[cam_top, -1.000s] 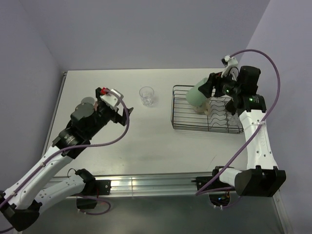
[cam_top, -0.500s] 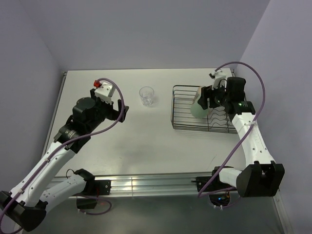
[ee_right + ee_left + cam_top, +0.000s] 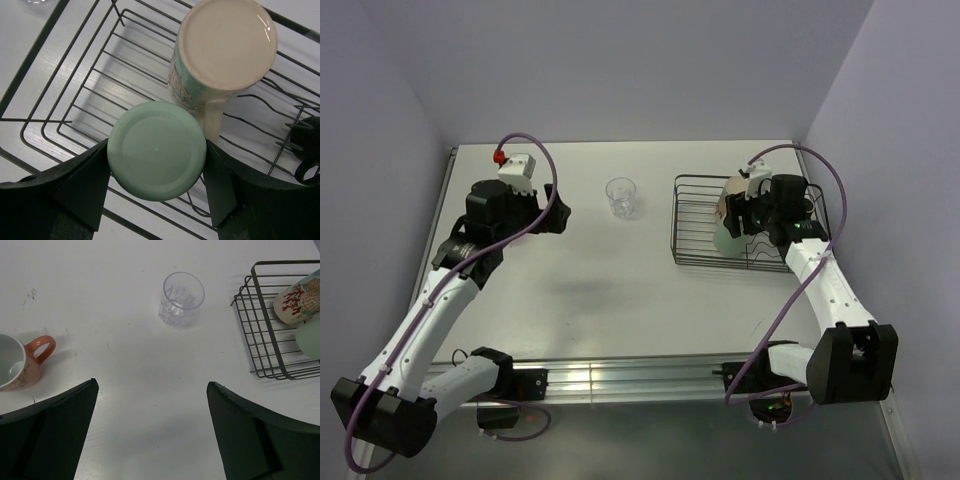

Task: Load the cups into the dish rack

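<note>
Though the room is only three pale lilac walls (image 3: pixel 620 60), the white bench (image 3: pixel 620 300) shows faint scuffs and the arms' soft shadows. The black wire rack (image 3: pixel 676 220) sits toward its far right. A clear glass (image 3: pixel 621 196) stands alone on the bench, left of the rack and apart from it. A pinkish mug (image 3: pixel 15 365) stands upright on the bench at the left, well clear of the glass. The left hand (image 3: pixel 151 385) hangs above the bench, spread wide and grasping nothing. The right hand (image 3: pixel 156 147) is clenched on the green tumbler (image 3: pixel 726 238), bottom up, inside the rack beside the inverted cream mug (image 3: pixel 225 45). A second ago the tumbler was tilted high over the rack's far side; it has since been brought down beside the cream mug. The left arm has swung back toward the far left, and the glass has not moved.
</note>
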